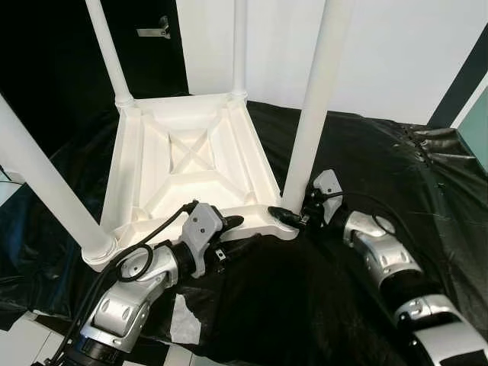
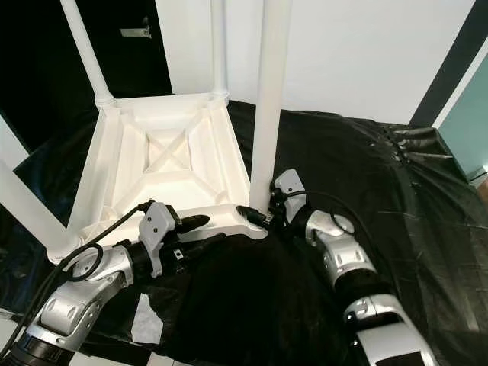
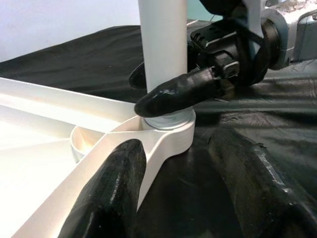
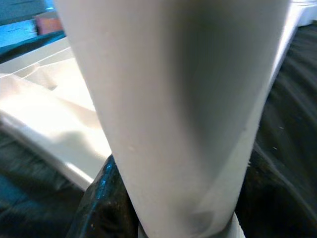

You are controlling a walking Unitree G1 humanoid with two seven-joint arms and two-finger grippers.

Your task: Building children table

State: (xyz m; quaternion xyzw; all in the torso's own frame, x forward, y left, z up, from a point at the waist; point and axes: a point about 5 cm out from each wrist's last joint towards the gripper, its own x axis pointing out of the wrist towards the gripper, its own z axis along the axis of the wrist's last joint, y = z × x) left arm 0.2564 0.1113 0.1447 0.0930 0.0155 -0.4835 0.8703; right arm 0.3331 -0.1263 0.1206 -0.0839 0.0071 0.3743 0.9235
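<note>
One right end effector (image 3: 188, 91) grips table leg (image 1: 314, 99).

Two silver segmented arms, black joints; black looped cable on left arm (image 1: 126, 293). Grey wrist housings. Left tool (image 1: 229, 229), right tool (image 1: 288, 216): long glossy black fingers.

the upturned table top (image 1: 191, 164) looks like moulded white plastic, smooth with a soft sheen along its ribs. the near leg (image 1: 313, 114) is the same white, smooth and matt. the black sheet (image 1: 381, 168) under them is thin plastic film, glossy and wrinkled. the right gripper (image 1: 293, 216) has glossy black rubbery fingers (image 3: 181, 94); the left gripper (image 1: 229, 229) looks alike. the arm shells (image 1: 381, 255) are brushed silvery metal. a white paper scrap (image 1: 185, 319) looks matt.
</note>
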